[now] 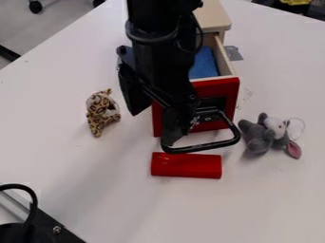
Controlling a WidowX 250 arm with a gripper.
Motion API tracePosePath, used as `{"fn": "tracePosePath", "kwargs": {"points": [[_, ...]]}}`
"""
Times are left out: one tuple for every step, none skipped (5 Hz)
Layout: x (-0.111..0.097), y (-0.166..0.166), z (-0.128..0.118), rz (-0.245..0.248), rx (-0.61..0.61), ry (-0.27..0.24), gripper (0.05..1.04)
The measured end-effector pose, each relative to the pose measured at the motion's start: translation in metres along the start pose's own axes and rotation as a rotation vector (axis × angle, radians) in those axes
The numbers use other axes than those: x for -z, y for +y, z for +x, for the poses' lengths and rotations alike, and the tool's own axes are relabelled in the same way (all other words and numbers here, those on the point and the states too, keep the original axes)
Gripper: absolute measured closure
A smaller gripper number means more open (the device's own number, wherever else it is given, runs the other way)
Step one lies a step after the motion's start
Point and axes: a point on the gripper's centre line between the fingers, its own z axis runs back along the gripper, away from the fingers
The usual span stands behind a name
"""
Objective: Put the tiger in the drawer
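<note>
Claw [152, 127] is at the drawer's [223, 88] red front, fingers apart, one by the black handle [209, 146]. Drawer's open, blue piece [203, 65] inside. Red block [186, 165] nearby. Tiger [100, 114] on table [82, 190], left; grey plush [259, 137] right.

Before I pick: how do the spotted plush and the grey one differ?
The spotted plush is tan with dark spots; the grey plush is grey and white with a pink ear. The spotted plush lies left of the red-fronted drawer in the picture, the grey plush right of it. Both lie on the white table.
</note>
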Motion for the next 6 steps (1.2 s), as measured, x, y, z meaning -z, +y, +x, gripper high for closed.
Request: {"fn": "tracePosePath", "kwargs": {"points": [[0.003,-0.001,-0.003,-0.005,-0.001,0.015,0.087],[0.004,0.037,-0.013,-0.021,-0.133,0.000,0.087],[0.004,0.064,-0.020,-0.025,-0.217,-0.039,0.087],[0.014,0.089,-0.026,-0.011,-0.282,-0.052,0.087],[0.030,0.104,-0.028,-0.029,-0.332,-0.043,0.087],[0.057,0.114,-0.021,-0.009,-0.339,-0.036,0.087]]}}
